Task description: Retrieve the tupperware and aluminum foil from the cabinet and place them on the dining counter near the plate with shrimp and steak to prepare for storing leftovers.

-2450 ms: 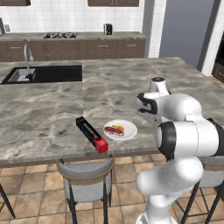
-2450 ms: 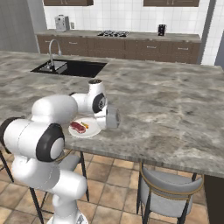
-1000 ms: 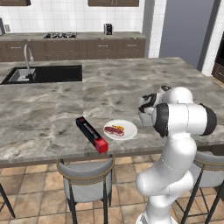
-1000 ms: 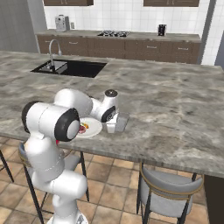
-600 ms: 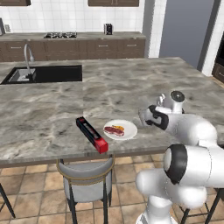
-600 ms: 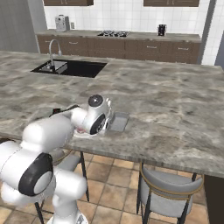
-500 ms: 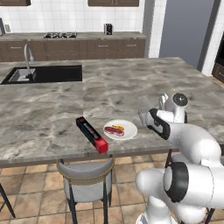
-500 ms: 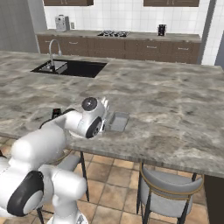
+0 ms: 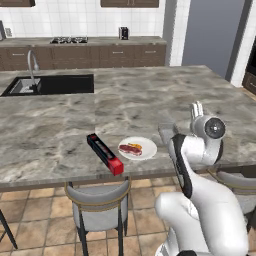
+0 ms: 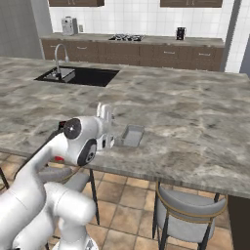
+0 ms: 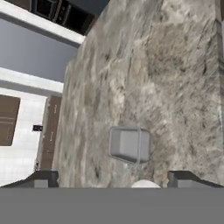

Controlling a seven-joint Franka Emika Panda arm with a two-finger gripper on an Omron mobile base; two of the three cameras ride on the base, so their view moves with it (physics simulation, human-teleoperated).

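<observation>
The tupperware stands upright on the dining counter, just right of the plate with shrimp and steak. In the hand view the tupperware lies a little ahead of my gripper, apart from it. Both fingertips stand wide and open with nothing between them. The aluminum foil, a black box with a red end, lies left of the plate near the counter's front edge. In the left base view my white arm covers part of the tupperware. The cabinets are in view.
A black sink with a faucet is set into the counter's far left. Grey stools stand under the front edge. A brown back counter with a stove runs along the tiled wall.
My hand has drawn back and up from the tupperware, which stays on the counter by the plate. The arm has swung and folded toward the counter's front edge.
</observation>
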